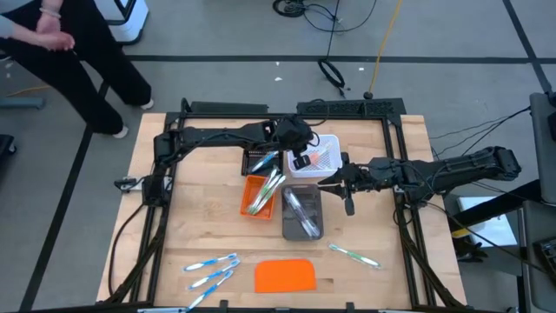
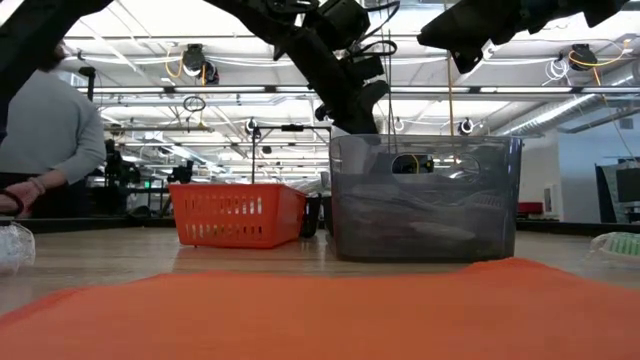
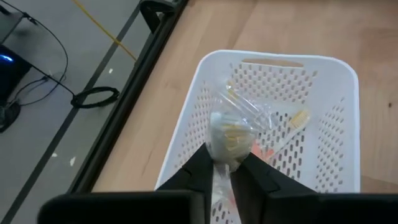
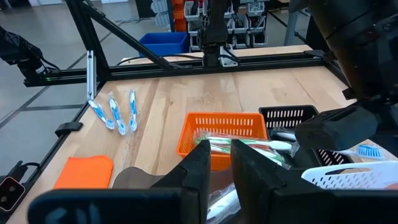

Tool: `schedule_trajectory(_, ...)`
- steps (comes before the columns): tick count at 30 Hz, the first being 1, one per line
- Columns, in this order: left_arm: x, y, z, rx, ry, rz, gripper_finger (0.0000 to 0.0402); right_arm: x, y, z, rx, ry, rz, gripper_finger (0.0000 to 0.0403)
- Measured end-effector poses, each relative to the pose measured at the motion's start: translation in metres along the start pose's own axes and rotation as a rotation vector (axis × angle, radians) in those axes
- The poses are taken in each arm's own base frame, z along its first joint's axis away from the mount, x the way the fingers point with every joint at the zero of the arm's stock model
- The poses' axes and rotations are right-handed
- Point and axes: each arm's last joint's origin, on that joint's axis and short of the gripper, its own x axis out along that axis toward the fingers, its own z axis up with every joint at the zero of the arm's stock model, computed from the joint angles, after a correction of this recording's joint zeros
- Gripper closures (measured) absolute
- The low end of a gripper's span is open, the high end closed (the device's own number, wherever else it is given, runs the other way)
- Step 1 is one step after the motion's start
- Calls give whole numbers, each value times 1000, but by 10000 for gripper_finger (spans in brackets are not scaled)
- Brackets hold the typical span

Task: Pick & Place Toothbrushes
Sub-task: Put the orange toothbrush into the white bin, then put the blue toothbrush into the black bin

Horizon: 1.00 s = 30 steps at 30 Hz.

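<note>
High view: left gripper (image 1: 301,156) over white basket (image 1: 334,146); right gripper (image 1: 346,184) beside grey bin (image 1: 302,228); blue toothbrushes (image 1: 211,271) near orange slab (image 1: 285,275).
Left wrist view: fingers (image 3: 200,167) slightly parted around a clear-wrapped toothbrush (image 3: 230,134).
Right wrist view: fingers (image 4: 198,163) narrowly apart, holding nothing visible; green toothbrushes (image 4: 239,144) in orange basket (image 4: 217,127).

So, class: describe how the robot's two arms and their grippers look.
Both arms are dark, slim and jointed, built of black segments. The left gripper ends in two black wedge-shaped fingers; the right gripper has two flat, dark fingers. A small white tag shows near the left arm's wrist.
</note>
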Motion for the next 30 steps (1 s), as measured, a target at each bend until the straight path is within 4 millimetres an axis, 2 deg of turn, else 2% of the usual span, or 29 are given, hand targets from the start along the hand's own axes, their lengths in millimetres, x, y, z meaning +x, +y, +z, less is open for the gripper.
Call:
schedule_trajectory(9, -1, -2, 0, 5, 5, 13, 267, 0, 0, 0, 0, 4, -1, 344)
schedule_trajectory(15, -1, -7, 2, 9, -15, 1, 228, 0, 0, -1, -1, 10, -1, 344)
schedule_trajectory(24, -3, -11, 5, 16, -38, -3, 196, 0, 0, -2, -1, 16, -2, 344)
schedule_trajectory(30, -9, -9, -4, 44, 71, 27, 195, 0, 0, -2, -1, 19, -3, 344)
